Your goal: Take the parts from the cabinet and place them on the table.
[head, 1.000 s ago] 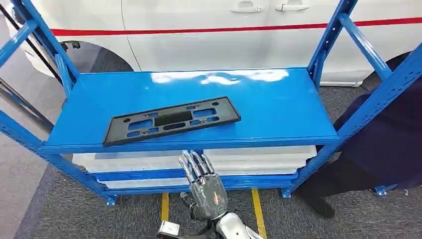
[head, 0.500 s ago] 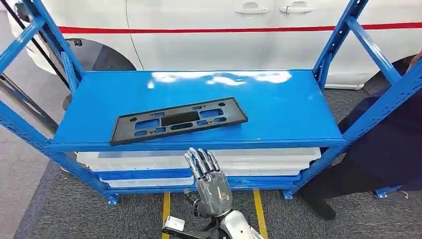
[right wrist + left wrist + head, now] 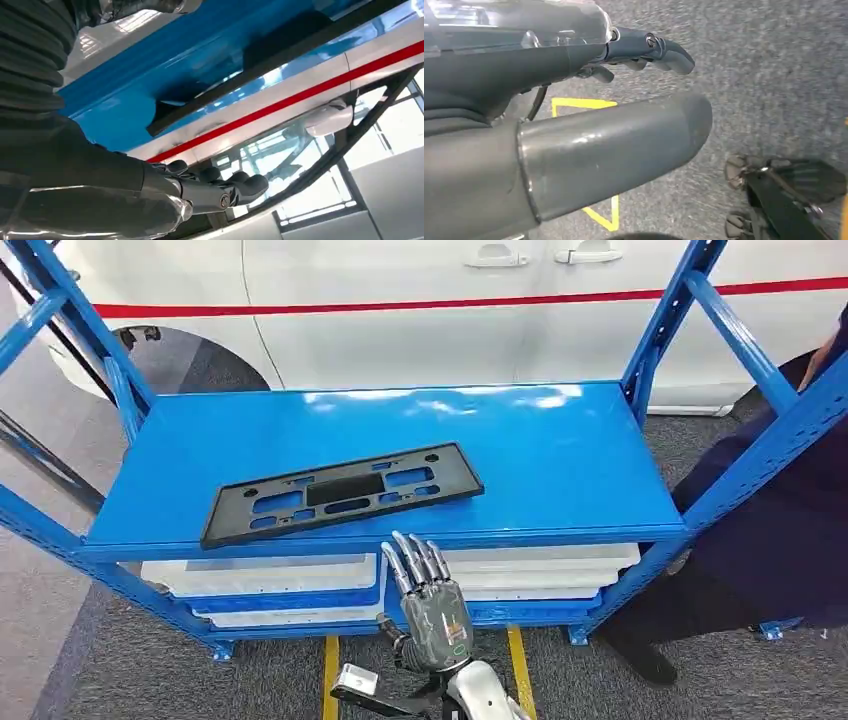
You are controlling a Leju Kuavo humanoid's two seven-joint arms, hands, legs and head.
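The black part (image 3: 343, 494) lies flat on the top shelf of the blue cabinet (image 3: 560, 455), toward its left and near the front edge, untouched. The right hand (image 3: 430, 605) is empty, fingers extended and apart; over the last second it has risen slightly, its fingertips now at the shelf's front lip, which suggests an approach to the part. The left hand (image 3: 574, 100) hangs over the grey floor (image 3: 774, 75), fingers loosely curled around nothing. A white car (image 3: 420, 300) stands behind the cabinet; a person in dark clothing (image 3: 770, 530) stands to the right.
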